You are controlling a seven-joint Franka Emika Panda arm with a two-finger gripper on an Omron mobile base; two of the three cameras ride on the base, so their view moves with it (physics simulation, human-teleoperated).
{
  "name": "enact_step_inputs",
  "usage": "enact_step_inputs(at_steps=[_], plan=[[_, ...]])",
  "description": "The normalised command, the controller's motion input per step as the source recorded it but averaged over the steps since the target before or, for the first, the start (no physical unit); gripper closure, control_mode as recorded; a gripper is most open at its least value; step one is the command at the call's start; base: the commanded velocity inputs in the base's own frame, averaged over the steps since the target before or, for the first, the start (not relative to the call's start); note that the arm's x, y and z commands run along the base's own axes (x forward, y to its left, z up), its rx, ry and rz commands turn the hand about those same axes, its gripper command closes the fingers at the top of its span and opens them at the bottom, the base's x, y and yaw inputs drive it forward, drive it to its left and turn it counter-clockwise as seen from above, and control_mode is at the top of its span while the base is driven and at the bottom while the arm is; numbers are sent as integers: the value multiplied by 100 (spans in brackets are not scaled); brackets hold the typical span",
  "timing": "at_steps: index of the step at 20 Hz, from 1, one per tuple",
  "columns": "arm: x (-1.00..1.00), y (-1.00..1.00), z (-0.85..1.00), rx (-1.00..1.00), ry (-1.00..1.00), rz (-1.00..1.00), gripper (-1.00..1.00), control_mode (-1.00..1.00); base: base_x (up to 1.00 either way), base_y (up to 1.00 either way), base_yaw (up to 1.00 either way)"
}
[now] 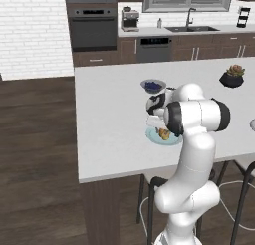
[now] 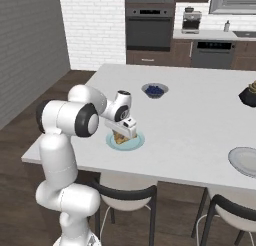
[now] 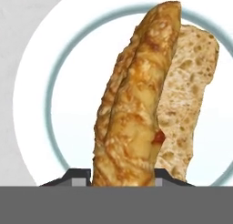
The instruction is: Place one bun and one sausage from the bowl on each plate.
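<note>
The bun (image 3: 136,104) fills the middle of the hand view, standing tall from bottom centre to the top, golden crust on the left and pale cut crumb on the right, with a speck of red at the seam. The gripper (image 3: 124,174) is clamped on its lower end, dark tips showing either side at the bottom edge. Behind it lies the pale teal plate (image 3: 36,104), its ring curving round the frame. In the right base view the gripper (image 2: 125,132) sits low over the plate (image 2: 136,144), centre-left. To do the release well, I'd keep the bun centred, lower until it touches, then spread the fingers slowly so it doesn't roll off the rim
</note>
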Motion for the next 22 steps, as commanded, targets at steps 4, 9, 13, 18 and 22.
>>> enact_step_inputs(at_steps=[4, 9, 13, 18, 22], plan=[[2, 2, -19, 0, 0, 3, -100, -100, 0, 0, 0], [0, 0, 0, 0, -2, 0, -100, -100, 0, 0, 0], [0, 0, 11, 0, -5, 0, -100, -100, 0, 0, 0], [0, 0, 24, 0, -10, 0, -100, -100, 0, 0, 0], [-1, 1, 21, 0, -5, 0, -100, -100, 0, 0, 0]])
